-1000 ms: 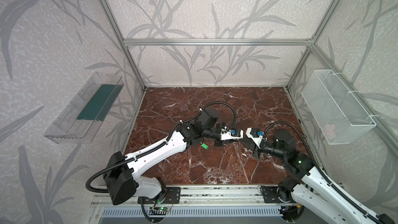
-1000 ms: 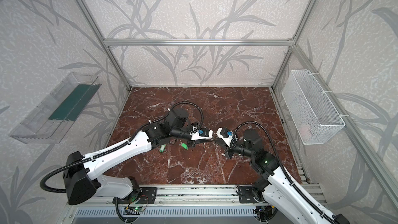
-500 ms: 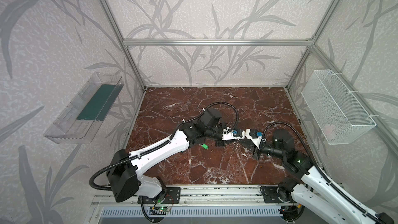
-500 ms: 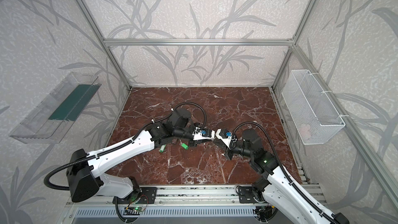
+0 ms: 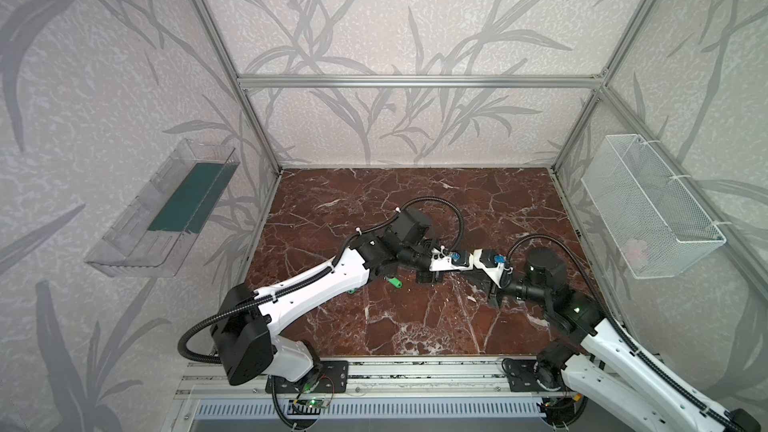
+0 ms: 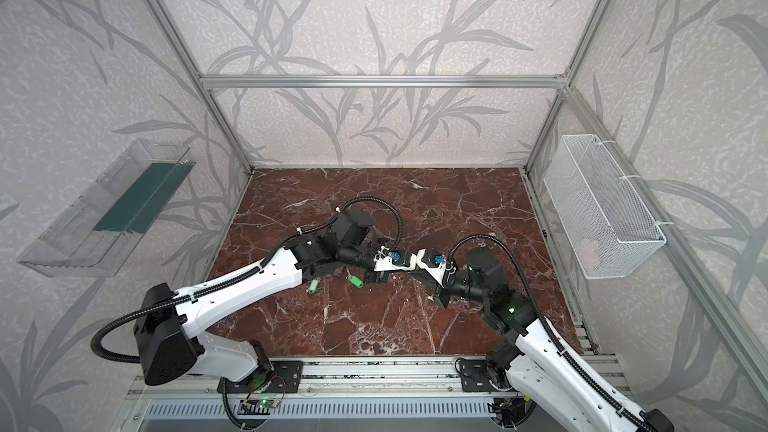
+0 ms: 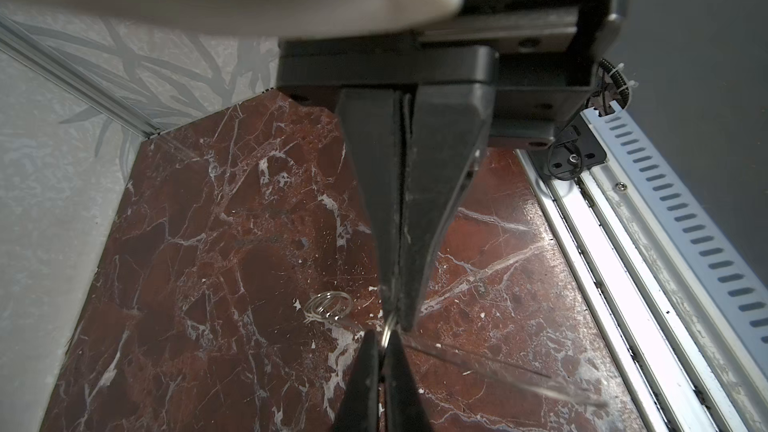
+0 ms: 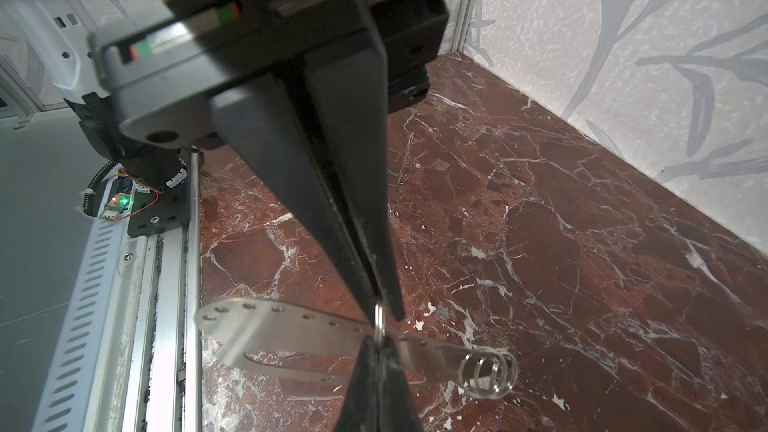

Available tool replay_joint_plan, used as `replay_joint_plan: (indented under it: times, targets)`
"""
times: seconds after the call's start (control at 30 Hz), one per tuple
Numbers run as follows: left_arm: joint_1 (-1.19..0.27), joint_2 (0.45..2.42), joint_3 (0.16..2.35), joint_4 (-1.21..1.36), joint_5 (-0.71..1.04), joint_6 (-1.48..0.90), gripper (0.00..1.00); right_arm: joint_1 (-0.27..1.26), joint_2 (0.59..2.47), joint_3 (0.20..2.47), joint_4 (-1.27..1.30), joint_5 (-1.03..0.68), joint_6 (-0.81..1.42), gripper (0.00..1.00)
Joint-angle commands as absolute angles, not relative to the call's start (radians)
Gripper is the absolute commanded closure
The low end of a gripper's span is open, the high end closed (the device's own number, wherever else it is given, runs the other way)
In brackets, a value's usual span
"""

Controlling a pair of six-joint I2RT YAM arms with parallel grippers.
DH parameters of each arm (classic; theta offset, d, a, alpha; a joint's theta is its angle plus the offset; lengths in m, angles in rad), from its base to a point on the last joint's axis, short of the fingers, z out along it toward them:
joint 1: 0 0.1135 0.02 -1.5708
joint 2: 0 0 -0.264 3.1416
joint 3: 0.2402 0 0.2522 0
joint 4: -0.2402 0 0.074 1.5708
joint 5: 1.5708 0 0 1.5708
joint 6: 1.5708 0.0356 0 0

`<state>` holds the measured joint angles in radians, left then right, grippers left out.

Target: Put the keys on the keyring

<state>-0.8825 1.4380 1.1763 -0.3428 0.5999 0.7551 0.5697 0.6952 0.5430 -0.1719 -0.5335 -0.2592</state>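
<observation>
Contact: our left gripper (image 7: 400,317) has just snapped its fingers onto the thin wire ring that our right gripper (image 8: 379,317) also pinches, flat grey metal keyring plate (image 8: 266,338) held out roughly level, green plastic keys (image 6: 356,281) untouched behind our left fingers.

Two green keys (image 6: 356,281) (image 6: 313,285) flat on marble, near each other. Grey perforated keyring (image 8: 266,326) plate raised, roughly level.
</observation>
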Motion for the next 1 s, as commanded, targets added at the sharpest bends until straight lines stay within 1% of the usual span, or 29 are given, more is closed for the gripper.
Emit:
replay_joint_plan:
  times: [0.0,0.03,0.17,0.27,0.47,0.73,0.97]
  targets:
    - [-0.888,1.45,1.205,-0.36,0.651,0.782,1.0,0.577,0.691,0.571,-0.163,-0.551,-0.271,1.0]
    - [-0.888,1.45,1.204,-0.357,0.656,0.778,1.0,0.577,0.687,0.567,-0.156,-0.545,-0.27,1.0]
    - [-0.87,1.437,1.181,-0.308,0.693,0.72,1.0,0.577,0.646,0.534,-0.114,-0.487,-0.262,0.81]
    - [-0.838,1.415,1.138,-0.204,0.761,0.633,1.0,0.577,0.593,0.498,-0.083,-0.452,-0.244,0.78]
    - [-0.788,1.391,1.051,0.064,0.883,0.42,1.0,0.577,0.522,0.447,-0.028,-0.438,-0.201,0.78]
    - [-0.778,1.4,0.983,0.299,0.935,0.258,1.0,0.578,0.51,0.437,0.004,-0.462,-0.167,0.81]
    - [-0.778,1.397,0.959,0.357,0.962,0.219,1.0,0.577,0.52,0.428,0.059,-0.443,-0.14,0.82]
